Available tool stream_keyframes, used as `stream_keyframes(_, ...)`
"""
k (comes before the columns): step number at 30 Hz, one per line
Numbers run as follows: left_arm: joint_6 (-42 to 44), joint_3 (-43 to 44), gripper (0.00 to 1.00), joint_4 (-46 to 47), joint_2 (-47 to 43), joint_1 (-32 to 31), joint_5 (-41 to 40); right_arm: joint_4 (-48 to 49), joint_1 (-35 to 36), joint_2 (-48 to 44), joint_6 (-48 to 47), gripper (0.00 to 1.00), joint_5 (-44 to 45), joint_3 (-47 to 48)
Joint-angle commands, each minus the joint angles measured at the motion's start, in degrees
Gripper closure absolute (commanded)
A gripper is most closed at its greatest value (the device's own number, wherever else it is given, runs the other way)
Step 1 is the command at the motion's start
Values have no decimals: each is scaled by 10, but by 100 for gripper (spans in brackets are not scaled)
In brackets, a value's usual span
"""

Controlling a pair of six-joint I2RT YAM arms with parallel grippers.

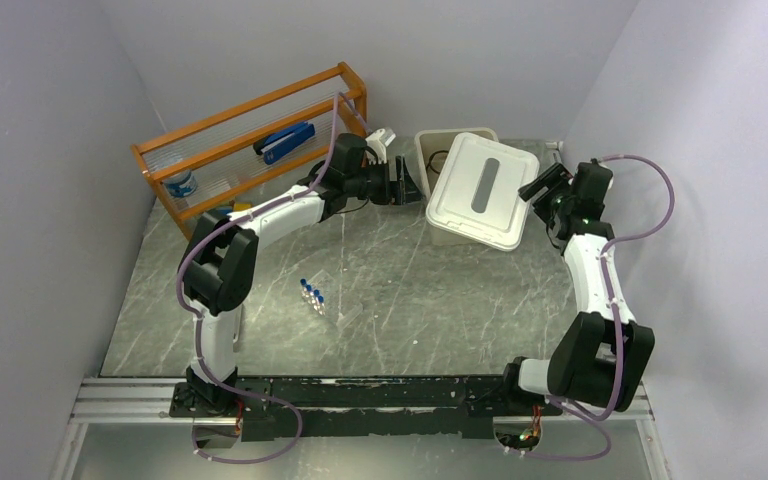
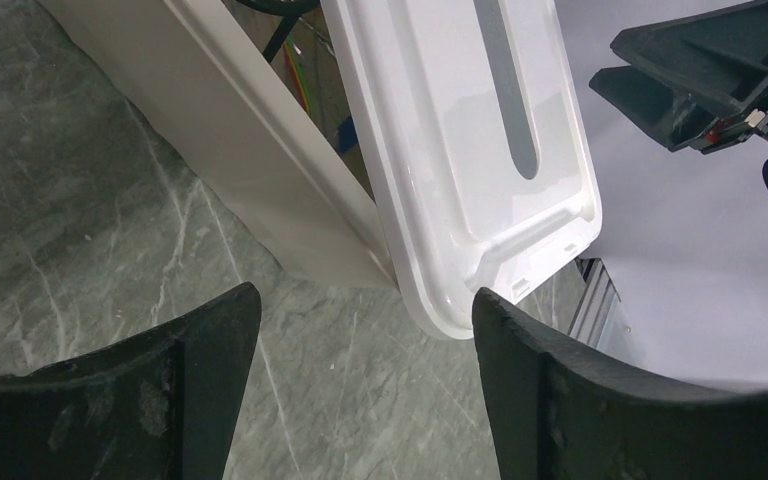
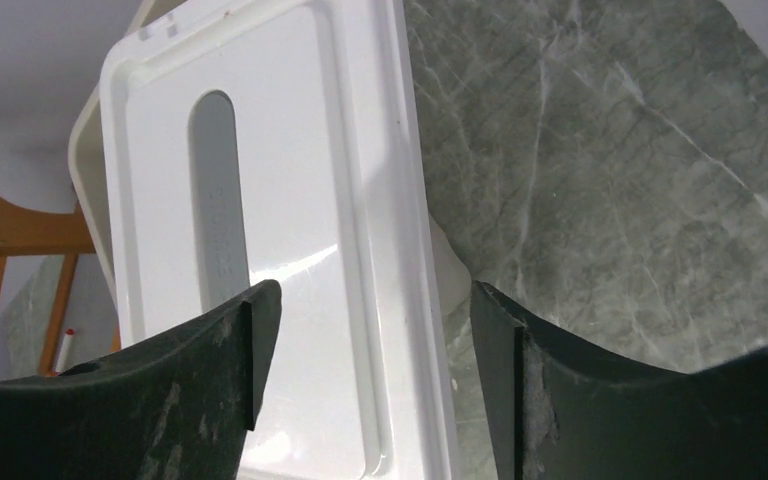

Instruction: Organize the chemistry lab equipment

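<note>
The clear blue-capped tubes (image 1: pixel 311 293) stand upright in a clear plastic tube rack (image 1: pixel 334 304) left of the table's centre, the row running far-left to near-right. Both arms reach toward the far edge and flank a lidded white bin (image 1: pixel 452 236). The left gripper (image 1: pixel 412 186) and right gripper (image 1: pixel 534 188) gape wide and hold nothing.

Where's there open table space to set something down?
The widest bare stretch of table lies in front of the white bin, between the blue-capped tubes and the right arm. Crowded: the back, where the left gripper fills the gap between orange rack and bin.
</note>
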Motion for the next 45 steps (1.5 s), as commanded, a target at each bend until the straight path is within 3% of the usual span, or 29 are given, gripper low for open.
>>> stream_keyframes(1,-4,13,20,24,-4,-4,22,-18,2,-19,-15,32,3,-4)
stream_keyframes(6,-12,11,21,32,-5,-4,37,-10,3,-19,-22,51,-17,-21)
stream_keyframes(21,-27,5,28,33,3,-6,61,22,3,25,-78,79,-90,-18)
stream_keyframes(25,-25,2,28,28,3,-5,55,65,3,31,-91,80,-116,-18)
stream_keyframes(31,-28,4,37,35,16,-7,62,113,3,67,-129,81,-160,-7)
stream_keyframes(45,-16,8,44,19,26,-7,52,179,4,86,-167,94,-156,4)
